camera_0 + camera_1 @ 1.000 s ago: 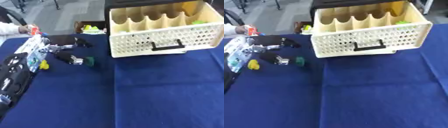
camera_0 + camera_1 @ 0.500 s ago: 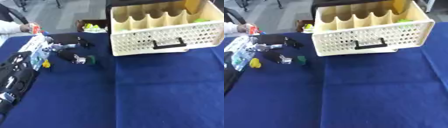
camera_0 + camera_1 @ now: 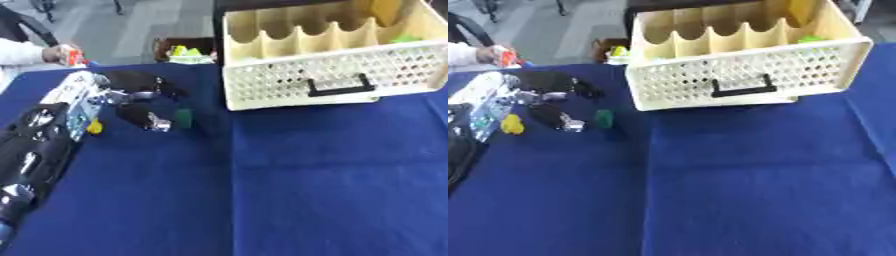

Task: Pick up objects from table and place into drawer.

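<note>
Drawer [image 3: 745, 80]: one | green block [image 3: 604, 118]: one | yellow piece [image 3: 512, 124]: one | left hand [image 3: 131, 95]: fingers unclear

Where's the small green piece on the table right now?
In the right eye view the small green piece stands on the blue table, left of centre, beside the black-and-silver object and front-left of the cream drawer.

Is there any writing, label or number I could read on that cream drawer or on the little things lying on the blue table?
No text can be read in either view.
Cream drawer: only holes and a black handle, no writing.
Small green object, yellow object: no marks visible.
Robot's left hand and arm: pale patches on it, too blurred to read.
</note>
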### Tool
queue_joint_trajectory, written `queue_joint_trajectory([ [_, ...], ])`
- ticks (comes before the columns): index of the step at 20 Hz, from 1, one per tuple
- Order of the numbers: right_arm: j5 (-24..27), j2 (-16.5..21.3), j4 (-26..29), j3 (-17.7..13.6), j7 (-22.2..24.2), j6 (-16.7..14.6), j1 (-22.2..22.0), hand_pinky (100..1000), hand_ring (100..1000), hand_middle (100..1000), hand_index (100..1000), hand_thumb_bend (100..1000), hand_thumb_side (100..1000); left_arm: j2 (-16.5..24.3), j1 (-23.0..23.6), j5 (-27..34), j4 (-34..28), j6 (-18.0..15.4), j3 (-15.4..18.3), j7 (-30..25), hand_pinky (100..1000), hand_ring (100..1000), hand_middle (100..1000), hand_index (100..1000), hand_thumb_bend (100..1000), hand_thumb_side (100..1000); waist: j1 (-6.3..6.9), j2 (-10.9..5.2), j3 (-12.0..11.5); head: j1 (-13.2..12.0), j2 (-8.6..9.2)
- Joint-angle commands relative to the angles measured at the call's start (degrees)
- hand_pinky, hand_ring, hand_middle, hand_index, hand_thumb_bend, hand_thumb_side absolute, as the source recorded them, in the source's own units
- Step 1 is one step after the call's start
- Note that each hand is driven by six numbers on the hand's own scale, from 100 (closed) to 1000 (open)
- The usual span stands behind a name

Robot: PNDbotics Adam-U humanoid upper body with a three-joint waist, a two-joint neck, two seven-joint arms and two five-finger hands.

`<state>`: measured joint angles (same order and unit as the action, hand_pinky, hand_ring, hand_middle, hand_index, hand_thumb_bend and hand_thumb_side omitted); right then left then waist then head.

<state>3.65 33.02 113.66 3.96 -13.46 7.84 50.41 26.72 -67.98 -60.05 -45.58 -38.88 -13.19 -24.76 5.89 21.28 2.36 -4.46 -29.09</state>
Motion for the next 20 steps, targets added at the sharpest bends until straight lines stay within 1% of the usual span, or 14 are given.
queue_joint_trajectory([
  [1,0.4,0.5,0.9,-0.7,-0.3,0.0,0.7,802,312,294,706,100,715,0.9,-1.2,-2.3,0.0,-13.1,0.9,-11.2,792,807,763,987,444,1000,-0.18,-1.12,0.1,-0.5,0.16],
  [4,0.5,0.4,0.9,-0.8,-0.4,0.1,0.7,804,311,293,705,100,716,0.7,-1.3,-4.8,0.9,-13.1,1.6,-9.1,788,804,760,971,418,1000,-0.07,-0.84,0.4,-0.8,0.40],
  [5,0.5,0.5,0.9,-0.9,-0.4,0.1,0.7,805,311,293,705,100,717,0.6,-1.3,-5.5,1.2,-13.1,1.8,-8.4,789,805,760,970,434,1000,-0.05,-0.76,0.5,-0.9,0.46],
  [8,0.5,0.4,0.9,-1.0,-0.4,0.2,0.6,808,310,292,705,100,719,0.5,-1.4,-7.1,1.7,-13.1,2.2,-6.4,786,802,756,966,396,1000,0.01,-0.50,0.7,-0.9,0.71],
  [10,0.5,0.4,0.9,-1.0,-0.4,0.2,0.6,810,310,291,704,100,720,0.3,-1.6,-8.0,2.3,-13.1,2.8,-5.3,784,800,752,960,365,1000,0.07,-0.30,0.8,-1.0,0.95],
  [13,0.5,0.3,0.9,-1.2,-0.4,0.3,0.5,814,308,290,704,100,722,0.3,-1.8,-9.5,3.0,-13.1,3.6,-3.7,781,799,749,954,360,1000,0.16,0.00,1.0,-1.0,1.30],
  [15,0.5,0.3,0.9,-1.2,-0.4,0.5,0.3,817,307,289,704,100,723,0.3,-1.8,-10.5,3.3,-13.1,4.0,-2.6,779,798,748,954,333,1000,0.20,0.14,1.0,-1.0,1.37],
  [18,0.4,0.1,0.9,-1.2,-0.4,0.7,0.4,817,307,288,703,100,723,0.2,-2.0,-11.4,3.6,-13.1,4.2,-1.1,777,797,747,953,334,1000,0.25,0.25,0.9,-1.0,1.48],
  [20,0.3,0.0,0.9,-1.2,-0.3,0.8,0.4,819,307,288,704,100,725,0.2,-2.1,-11.7,3.7,-13.1,4.3,-0.4,773,794,743,949,303,1000,0.24,0.34,0.8,-1.0,1.57],
])
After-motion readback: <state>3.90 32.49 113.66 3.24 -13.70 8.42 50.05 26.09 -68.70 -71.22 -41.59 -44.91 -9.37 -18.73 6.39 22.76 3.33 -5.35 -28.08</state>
